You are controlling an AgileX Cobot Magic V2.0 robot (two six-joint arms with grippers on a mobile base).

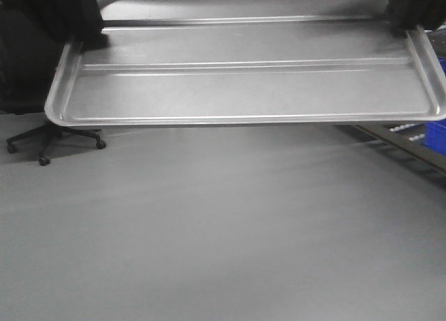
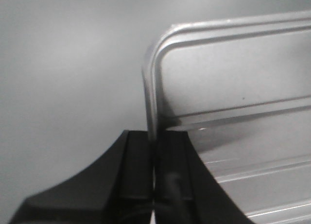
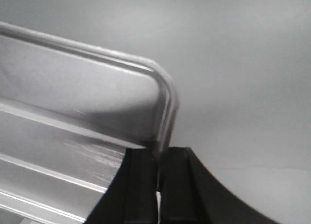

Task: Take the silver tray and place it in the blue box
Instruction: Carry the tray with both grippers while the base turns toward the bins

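Observation:
The silver tray [image 1: 244,91] hangs in the air close to the front camera, level, with two long ribs along its floor. My left gripper [image 2: 154,134] is shut on the tray's left short rim [image 2: 149,102] near a rounded corner. My right gripper [image 3: 158,153] is shut on the opposite short rim [image 3: 165,117]. In the front view both grippers show as dark shapes at the tray's far corners, the left gripper [image 1: 87,37] and the right gripper [image 1: 412,21]. A small blue patch [image 1: 436,136] shows at the right edge; I cannot tell whether it is the blue box.
Grey floor [image 1: 223,230] lies below the tray. The wheeled base of a black office chair [image 1: 52,138] stands at the left. A low rack or frame [image 1: 397,143] with small white items runs along the right edge.

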